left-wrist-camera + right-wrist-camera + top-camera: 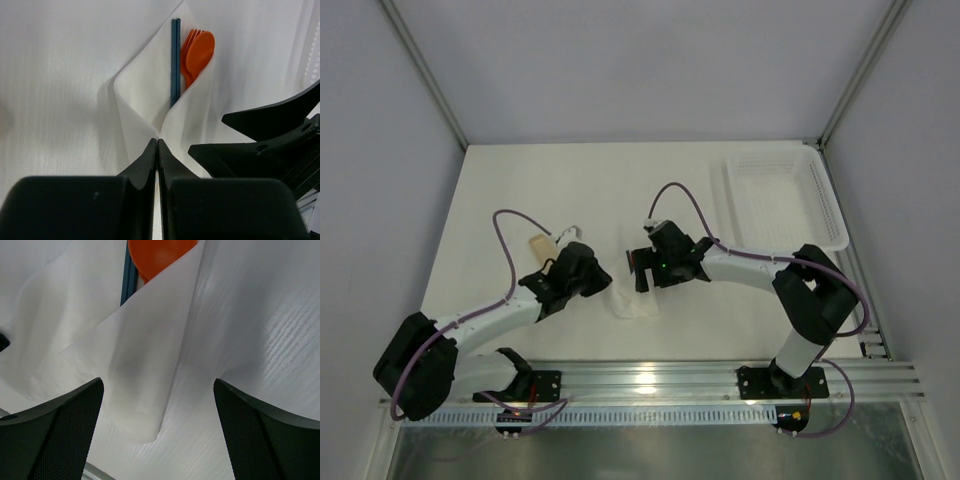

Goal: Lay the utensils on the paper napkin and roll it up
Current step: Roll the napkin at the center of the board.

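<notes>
A white paper napkin (pixel 142 90) lies on the tabletop (pixel 550 180), folded around an orange spoon (pixel 200 50) and two blue sticks (pixel 175 60). The left claw (pixel 158 142) is pressed together at its near corner, possibly pinching paper. The right claw (pixel 157 385) hangs spread wide over the fold.

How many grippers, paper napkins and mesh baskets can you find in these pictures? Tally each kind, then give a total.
grippers: 2 (left gripper, right gripper)
paper napkin: 1
mesh basket: 1
total: 4
</notes>
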`<state>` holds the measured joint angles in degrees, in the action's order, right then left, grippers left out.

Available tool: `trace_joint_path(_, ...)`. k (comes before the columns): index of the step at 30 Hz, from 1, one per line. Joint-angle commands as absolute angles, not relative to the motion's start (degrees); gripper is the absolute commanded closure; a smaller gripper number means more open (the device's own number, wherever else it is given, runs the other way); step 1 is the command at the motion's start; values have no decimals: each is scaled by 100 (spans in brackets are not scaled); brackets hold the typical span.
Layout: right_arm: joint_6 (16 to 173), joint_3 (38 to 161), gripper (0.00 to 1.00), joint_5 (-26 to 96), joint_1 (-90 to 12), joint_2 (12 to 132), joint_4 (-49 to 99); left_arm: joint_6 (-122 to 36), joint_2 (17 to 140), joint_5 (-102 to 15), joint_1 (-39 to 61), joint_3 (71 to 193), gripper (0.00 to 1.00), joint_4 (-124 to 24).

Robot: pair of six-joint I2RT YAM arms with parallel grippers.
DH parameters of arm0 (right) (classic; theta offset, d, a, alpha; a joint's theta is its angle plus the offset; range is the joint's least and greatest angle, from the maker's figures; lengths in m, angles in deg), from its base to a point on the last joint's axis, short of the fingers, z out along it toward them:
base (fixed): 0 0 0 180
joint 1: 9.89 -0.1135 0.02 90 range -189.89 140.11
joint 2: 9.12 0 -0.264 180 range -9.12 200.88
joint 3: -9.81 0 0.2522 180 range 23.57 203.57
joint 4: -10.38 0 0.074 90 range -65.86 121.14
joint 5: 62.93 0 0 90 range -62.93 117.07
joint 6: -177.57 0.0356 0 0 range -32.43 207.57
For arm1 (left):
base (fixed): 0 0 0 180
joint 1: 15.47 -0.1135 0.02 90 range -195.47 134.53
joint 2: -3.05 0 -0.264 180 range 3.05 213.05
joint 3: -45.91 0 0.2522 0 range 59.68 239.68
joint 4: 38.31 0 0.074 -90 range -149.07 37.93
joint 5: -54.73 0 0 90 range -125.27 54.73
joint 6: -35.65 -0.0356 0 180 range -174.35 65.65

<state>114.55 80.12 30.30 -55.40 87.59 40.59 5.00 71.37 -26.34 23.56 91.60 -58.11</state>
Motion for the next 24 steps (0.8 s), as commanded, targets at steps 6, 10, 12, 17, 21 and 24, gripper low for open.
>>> trace_joint_path(6, 11420, 7947, 6, 3182, -5550, 8826, 3592, 497, 7038, -2534, 2435, 9360, 100, -5813)
trace_joint_path(10, 11429, 7973, 6, 3191, -5559, 8905, 3566, 515, 7038, -2516, 2452, 9369, 100, -5822)
trace_joint_path(12, 11438, 8008, 7, 3164, -5576, 8949, 3574, 515, 7029, -2498, 2461, 9395, 100, -5831)
trace_joint_path(17, 11464, 8052, 10, 3059, -5612, 9002, 3609, 567, 7064, -2507, 2470, 9483, 100, -5866)
trace_joint_path(21, 11464, 7973, 10, 2813, -5620, 8853, 3653, 568, 7064, -2481, 2487, 9492, 100, -5892)
trace_joint_path(24, 11420, 7973, 11, 2743, -5612, 8651, 3750, 576, 7047, -2455, 2487, 9483, 100, -5910)
